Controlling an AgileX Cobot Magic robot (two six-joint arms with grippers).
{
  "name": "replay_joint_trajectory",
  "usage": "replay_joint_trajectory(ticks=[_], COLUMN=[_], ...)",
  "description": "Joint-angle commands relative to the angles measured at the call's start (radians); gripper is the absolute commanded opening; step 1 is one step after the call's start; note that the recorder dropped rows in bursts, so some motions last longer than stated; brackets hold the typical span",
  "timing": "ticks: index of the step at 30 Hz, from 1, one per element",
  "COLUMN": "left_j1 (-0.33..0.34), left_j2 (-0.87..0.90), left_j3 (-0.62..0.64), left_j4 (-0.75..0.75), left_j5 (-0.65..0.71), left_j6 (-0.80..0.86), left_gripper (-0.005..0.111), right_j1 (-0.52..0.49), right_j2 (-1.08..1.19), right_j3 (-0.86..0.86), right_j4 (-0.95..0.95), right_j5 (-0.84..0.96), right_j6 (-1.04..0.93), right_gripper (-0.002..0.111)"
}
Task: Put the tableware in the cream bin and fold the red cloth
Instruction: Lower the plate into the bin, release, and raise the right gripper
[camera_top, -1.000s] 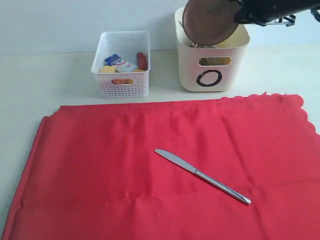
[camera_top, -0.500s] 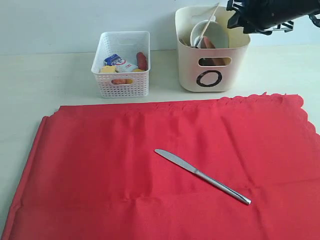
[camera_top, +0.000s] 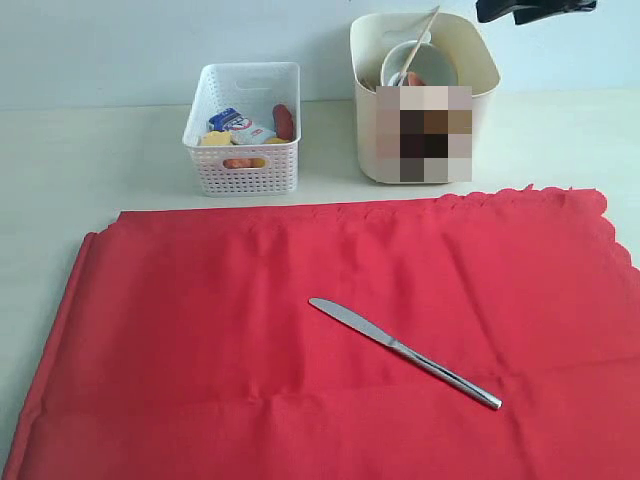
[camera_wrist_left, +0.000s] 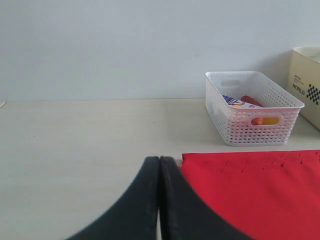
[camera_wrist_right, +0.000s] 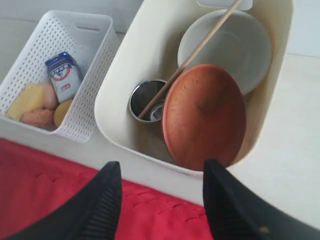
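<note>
The cream bin (camera_top: 470, 50) stands at the back right and holds the tableware. Looking down into the bin (camera_wrist_right: 115, 95), I see the brown clay plate (camera_wrist_right: 205, 115) leaning on edge, the pale bowl (camera_wrist_right: 235, 45), the steel cup (camera_wrist_right: 145, 97) and a wooden chopstick (camera_wrist_right: 200, 45). My right gripper (camera_wrist_right: 160, 170) hangs open and empty above the bin's near rim. The right arm (camera_top: 535, 10) shows at the top edge. The red cloth (camera_top: 250, 330) lies spread flat with a steel knife (camera_top: 400, 350) on it. My left gripper (camera_wrist_left: 159, 162) is shut and empty, high above the table beside the cloth's corner (camera_wrist_left: 260, 190).
A white perforated basket (camera_top: 243, 125) with food items stands left of the bin, also seen as the basket (camera_wrist_left: 252, 107) from the left wrist and the basket (camera_wrist_right: 55, 75) from the right wrist. Pale tabletop (camera_top: 80, 160) surrounds the cloth.
The brown plate, held over the bin a second ago, now rests inside it. The right gripper has let go and risen toward the top of the exterior view.
</note>
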Motion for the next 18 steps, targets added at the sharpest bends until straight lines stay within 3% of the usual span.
replay_joint_trajectory(ticks=[1,18], left_j1=[-0.004,-0.004], left_j2=[-0.007,-0.007], left_j3=[0.004,0.004], left_j4=[0.000,0.000], left_j5=[-0.002,-0.002], left_j6=[0.000,0.000], left_gripper=[0.000,0.000], right_j1=[-0.001,-0.001], right_j2=[-0.049,-0.081], right_j3=[0.028,0.255], right_j4=[-0.030,0.093], right_j5=[0.074,0.026], right_j6=[-0.002,-0.093], right_gripper=[0.049,0.049])
